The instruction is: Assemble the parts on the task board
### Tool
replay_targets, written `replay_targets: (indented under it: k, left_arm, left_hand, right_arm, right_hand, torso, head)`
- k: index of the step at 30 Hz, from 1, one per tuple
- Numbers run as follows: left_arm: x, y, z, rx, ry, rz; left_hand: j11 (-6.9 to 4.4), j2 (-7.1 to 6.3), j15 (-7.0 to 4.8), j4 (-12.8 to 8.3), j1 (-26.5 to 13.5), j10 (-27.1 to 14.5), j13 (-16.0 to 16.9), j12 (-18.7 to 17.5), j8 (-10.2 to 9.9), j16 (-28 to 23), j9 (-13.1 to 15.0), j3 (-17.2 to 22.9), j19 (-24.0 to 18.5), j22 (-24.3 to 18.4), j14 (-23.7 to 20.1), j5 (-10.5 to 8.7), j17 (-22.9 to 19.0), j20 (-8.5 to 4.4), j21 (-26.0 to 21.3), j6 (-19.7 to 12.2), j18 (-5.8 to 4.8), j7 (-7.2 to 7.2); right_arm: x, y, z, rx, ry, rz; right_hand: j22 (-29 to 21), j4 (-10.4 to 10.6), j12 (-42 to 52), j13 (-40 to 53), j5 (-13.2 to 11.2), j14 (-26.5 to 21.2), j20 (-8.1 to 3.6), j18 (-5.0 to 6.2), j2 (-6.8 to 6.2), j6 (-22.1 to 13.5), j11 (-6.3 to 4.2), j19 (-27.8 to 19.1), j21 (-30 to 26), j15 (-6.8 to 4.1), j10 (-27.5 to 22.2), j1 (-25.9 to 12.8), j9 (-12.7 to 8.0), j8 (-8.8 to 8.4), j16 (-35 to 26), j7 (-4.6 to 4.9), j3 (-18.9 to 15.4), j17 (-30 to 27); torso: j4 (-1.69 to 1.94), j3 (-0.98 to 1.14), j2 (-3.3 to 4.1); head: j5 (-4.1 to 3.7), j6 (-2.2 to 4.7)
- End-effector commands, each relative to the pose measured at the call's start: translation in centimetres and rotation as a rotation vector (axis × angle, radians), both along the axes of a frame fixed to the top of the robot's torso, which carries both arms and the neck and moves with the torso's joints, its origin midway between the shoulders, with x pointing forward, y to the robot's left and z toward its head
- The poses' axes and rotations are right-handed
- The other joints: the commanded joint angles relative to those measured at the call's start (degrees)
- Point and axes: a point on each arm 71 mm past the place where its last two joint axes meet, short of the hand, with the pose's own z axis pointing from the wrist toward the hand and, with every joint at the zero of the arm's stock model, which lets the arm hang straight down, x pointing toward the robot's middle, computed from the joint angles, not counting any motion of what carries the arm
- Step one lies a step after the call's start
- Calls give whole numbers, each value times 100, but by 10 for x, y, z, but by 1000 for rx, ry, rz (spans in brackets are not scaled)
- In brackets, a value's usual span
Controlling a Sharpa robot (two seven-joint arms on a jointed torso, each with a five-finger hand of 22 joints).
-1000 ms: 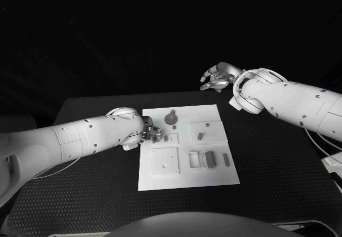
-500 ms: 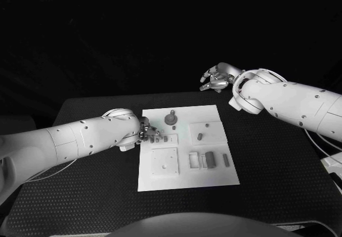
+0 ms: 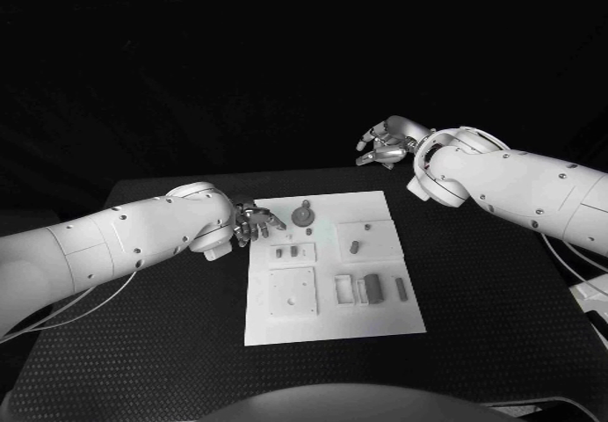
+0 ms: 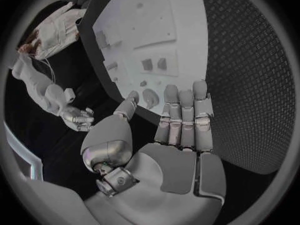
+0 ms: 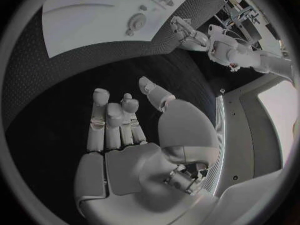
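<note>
Fingers [image 4: 181, 117] of the left silver many-fingered hand [image 3: 254, 221] are stretched out side by side with the thumb apart, holding nothing; the hand hovers at the far left corner of the white rectangular task board [image 3: 332, 327]. Just beside its fingertips, on the board, stands a dark round disc-shaped part with a small tab on top [image 3: 304, 213]. Nearer along the board lie two small dark block parts [image 3: 293, 251] next to each other, then a raised white square plate with a hole [image 3: 293, 289]. Toward the board's right side sit a short dark peg [image 3: 356, 244] in a raised white square, a dark upright rectangular block [image 3: 372, 286] beside a white frame piece [image 3: 344, 286], and a slim dark bar [image 3: 401, 284].

The right silver many-fingered hand [image 3: 384, 142] hangs well apart from the board, beyond the far edge of the black textured surface [image 3: 152, 352], fingers loosely curved and spread, gripping nothing.
</note>
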Motion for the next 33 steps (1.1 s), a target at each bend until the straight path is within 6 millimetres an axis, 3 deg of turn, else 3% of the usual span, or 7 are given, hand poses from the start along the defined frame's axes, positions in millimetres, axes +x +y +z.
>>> replay_targets:
  k: [1, 5, 10, 17, 25, 30, 33]
  left_arm:
    - [6, -10, 15, -204, -157, -2]
    - [9, -28, 27, -282, -322, -162]
    - [9, -53, 35, -88, -561, -436]
    - [7, -77, 26, 72, -661, -629]
    - [4, -88, 10, 109, -626, -672]
    - [1, -92, 3, 124, -624, -696]
    - [0, -92, -3, 143, -643, -704]
  left_hand:
    - [295, 65, 459, -21, 498, -387, -507, -787, -74, -712, -182, 168, -464, -399, -397, -17, -442, 421, -594, -155, 93, 83]
    - [565, -119, 702, -38, 1751, -547, -1159, -1718, -188, -1154, -469, 751, -445, -711, -378, -4, -753, 695, -911, -181, 238, 110]
    - [584, -362, 592, -42, 2912, -10, -1723, -2501, -254, -1279, -846, 829, 47, -933, 156, -8, -884, 644, -1004, -65, 320, 157]
    - [655, -869, 675, 10, 2741, -422, -2153, -3354, -543, -1646, -1288, 456, -38, -1179, 99, -8, -1011, 695, -1321, -751, 264, -85]
    - [677, -1051, 1247, 95, 2793, -677, -2465, -3883, -477, -2909, -1497, 570, -961, -1875, -820, -8, -1480, 1240, -2313, -783, 159, -132]
    - [664, -918, 1263, 137, 2870, -252, -2451, -3766, -298, -3062, -1498, 588, -918, -1988, -766, -2, -1515, 1283, -2415, -462, 219, -25]
    - [680, -752, 1030, 34, 3148, 94, -2420, -3689, -235, -2793, -1561, 703, -350, -1922, -149, -1, -1331, 1139, -2184, -313, 340, -46]
  right_arm:
    - [0, -1, 0, 4, -1, 5]
    - [1, -4, 0, 6, -2, -2]
    - [3, -6, -1, 11, 2, -11]
    - [5, -5, 0, 14, -8, -11]
    - [9, -10, 0, 73, -4, -20]
    - [14, -16, 0, 144, 0, -47]
    - [15, -18, 1, 168, 1, -53]
  right_hand:
    - [89, -28, 8, -8, 17, -34, 20, 37, 27, 424, 271, -38, -41, 13, -546, -17, 5, -45, -35, 333, 2, -10]
    - [88, -28, 7, -10, 17, -40, 23, 37, 25, 394, 278, -42, -47, 19, -552, -17, -1, -63, -41, 341, 4, -12]
    - [88, -21, 6, -13, 16, -46, 28, 37, 26, 368, 288, -46, -53, 28, -562, -25, -5, -81, -45, 352, 4, -14]
    - [88, -8, 6, -15, 15, -49, 32, 37, 25, 349, 296, -48, -58, 36, -568, -39, -9, -94, -48, 360, 0, -16]
    - [74, 78, -42, -41, 20, -120, 61, 37, 4, 296, 324, -123, -121, 64, -645, -127, -20, -129, -116, 386, -1, -44]
    - [-387, 136, -1194, -852, 12, -958, 436, -159, 5, -52, 563, -1188, -1199, 341, -1349, -241, -17, -255, -1574, 581, 206, -702]
    - [-781, 71, -2126, -1767, 13, -1237, 673, -256, 3, -163, 715, -1697, -1929, 605, -1396, -245, 46, -216, -2744, 662, 213, -1195]
  torso:
    - [4, -1, 3]
    - [7, 3, 2]
    - [-12, -14, 21]
    - [-25, -9, 22]
    - [-30, -10, 23]
    - [-22, -2, 25]
    - [-11, -5, 21]
  head:
    - [-8, 48]
    - [14, 77]
    - [14, 125]
    - [39, 177]
    - [21, 212]
    - [16, 217]
    - [3, 213]
